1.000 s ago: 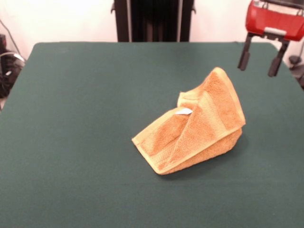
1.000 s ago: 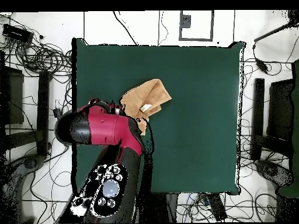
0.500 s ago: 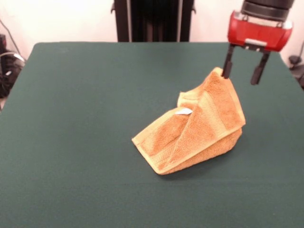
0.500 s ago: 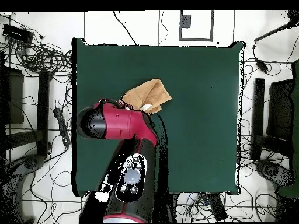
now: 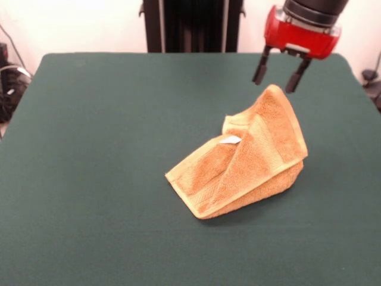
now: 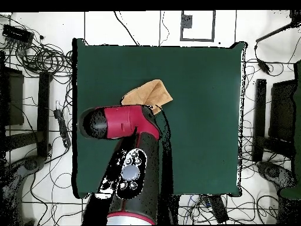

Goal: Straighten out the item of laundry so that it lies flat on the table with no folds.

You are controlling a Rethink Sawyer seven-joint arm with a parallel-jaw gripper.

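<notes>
The mustard-tan towel (image 5: 247, 159) lies folded over itself in a bunched wedge on the dark green table (image 5: 95, 149), right of centre, with a small white tag showing at its middle. My gripper (image 5: 274, 78) hangs open and empty just above the towel's far upper corner, its two black fingers (image 5: 259, 69) apart and not touching the cloth. In the overhead view the red arm (image 6: 120, 122) covers the gripper and part of the towel (image 6: 150, 93).
The robot's black pedestal (image 5: 191, 25) stands behind the table's far edge. Cables and stands (image 6: 35, 53) surround the table on the floor in the overhead view.
My gripper has moved left from the table's right side, and now hangs above the towel's far corner. It stays open. The towel has not moved.
</notes>
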